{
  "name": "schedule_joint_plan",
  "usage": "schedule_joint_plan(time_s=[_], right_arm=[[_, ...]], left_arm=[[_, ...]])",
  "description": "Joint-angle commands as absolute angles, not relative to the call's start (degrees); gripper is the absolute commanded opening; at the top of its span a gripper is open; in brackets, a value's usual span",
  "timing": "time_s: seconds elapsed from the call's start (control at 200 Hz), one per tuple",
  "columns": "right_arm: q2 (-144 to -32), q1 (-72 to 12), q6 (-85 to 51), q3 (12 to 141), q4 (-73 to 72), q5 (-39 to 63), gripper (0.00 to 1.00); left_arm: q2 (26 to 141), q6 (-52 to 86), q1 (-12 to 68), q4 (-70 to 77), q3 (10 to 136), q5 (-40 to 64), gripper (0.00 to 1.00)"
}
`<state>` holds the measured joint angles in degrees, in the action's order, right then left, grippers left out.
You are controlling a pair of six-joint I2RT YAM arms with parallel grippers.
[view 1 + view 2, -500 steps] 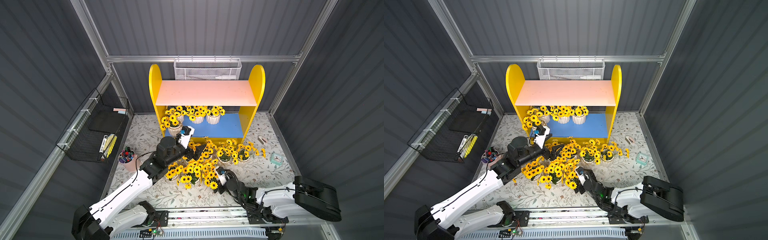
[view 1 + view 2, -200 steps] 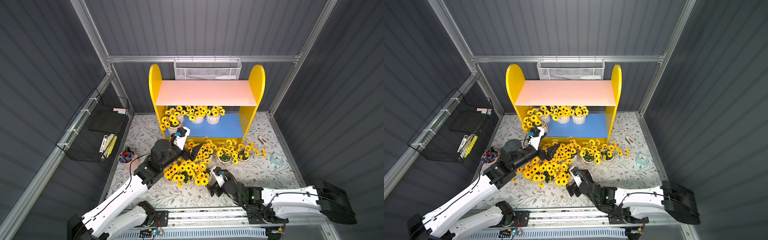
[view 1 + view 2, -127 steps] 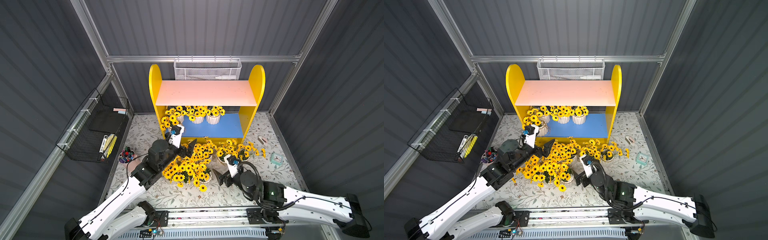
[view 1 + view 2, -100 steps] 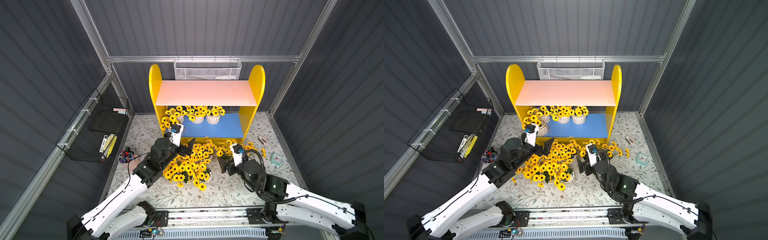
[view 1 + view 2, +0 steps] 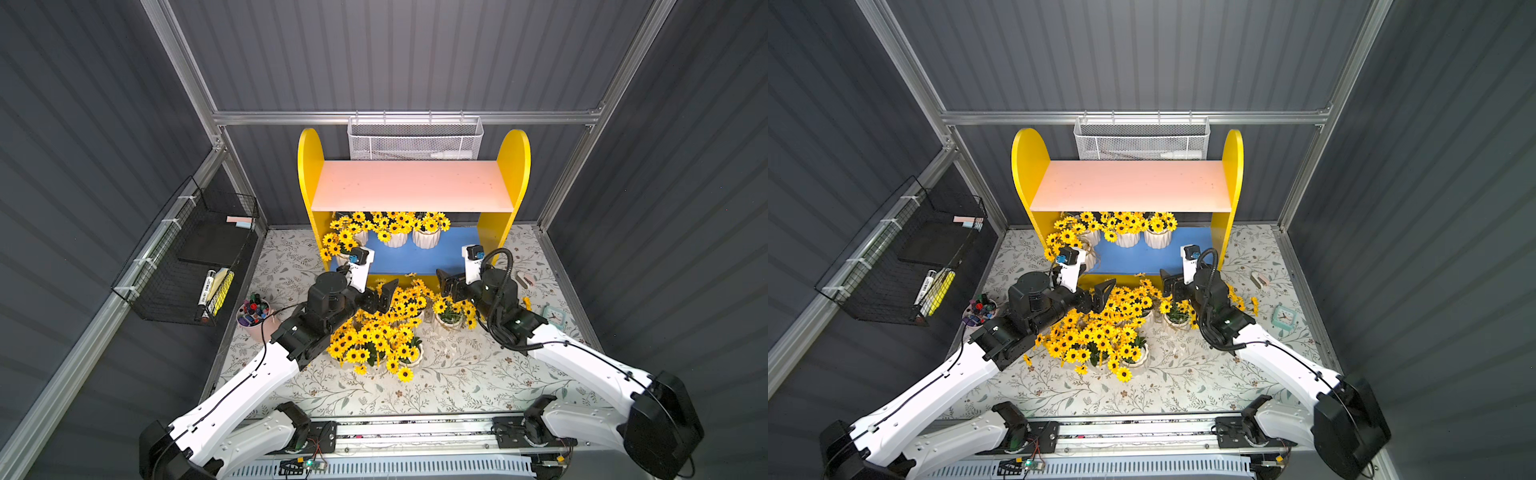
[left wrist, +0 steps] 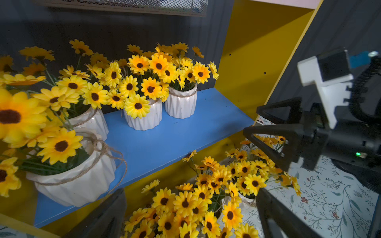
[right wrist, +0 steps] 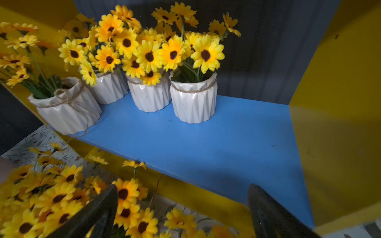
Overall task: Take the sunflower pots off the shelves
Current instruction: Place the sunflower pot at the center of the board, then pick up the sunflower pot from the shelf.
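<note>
Nearest, several sunflower pots point(image 5: 376, 347) stood bunched on the floral tabletop point(image 5: 457, 386). Just beyond, the left gripper point(image 5: 384, 295) and the right gripper point(image 5: 449, 286) hung above the blooms, each with its jaws spread wide and grasping nothing. Farther back, four more pots point(image 7: 193, 103) sat toward the left end of the blue lower board point(image 7: 226, 144) of the yellow shelves point(image 5: 309, 166), three along the back and one nearer the front edge.
</note>
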<state>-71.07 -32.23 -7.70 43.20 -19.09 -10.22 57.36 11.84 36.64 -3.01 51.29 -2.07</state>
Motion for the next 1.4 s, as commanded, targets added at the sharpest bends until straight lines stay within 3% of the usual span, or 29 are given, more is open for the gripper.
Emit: schedule_joint_plan(time_s=[0.0,0.435,1.396], right_arm=[[-76.44,-30.99,-5.33,46.25,-31.22,-7.31,0.99],[-99.26,-26.57,-2.26,64.14,-33.23,-4.08,0.99],[-110.70,-24.04,-0.90,74.03,-35.20,2.68,0.99]], left_arm=[[56.24,11.79,36.25,-1.44,51.57,-0.19,0.99],[56.25,11.25,35.60,-1.34,51.64,-0.08,0.99],[54.67,10.37,34.89,-0.19,50.86,0.58,0.99]])
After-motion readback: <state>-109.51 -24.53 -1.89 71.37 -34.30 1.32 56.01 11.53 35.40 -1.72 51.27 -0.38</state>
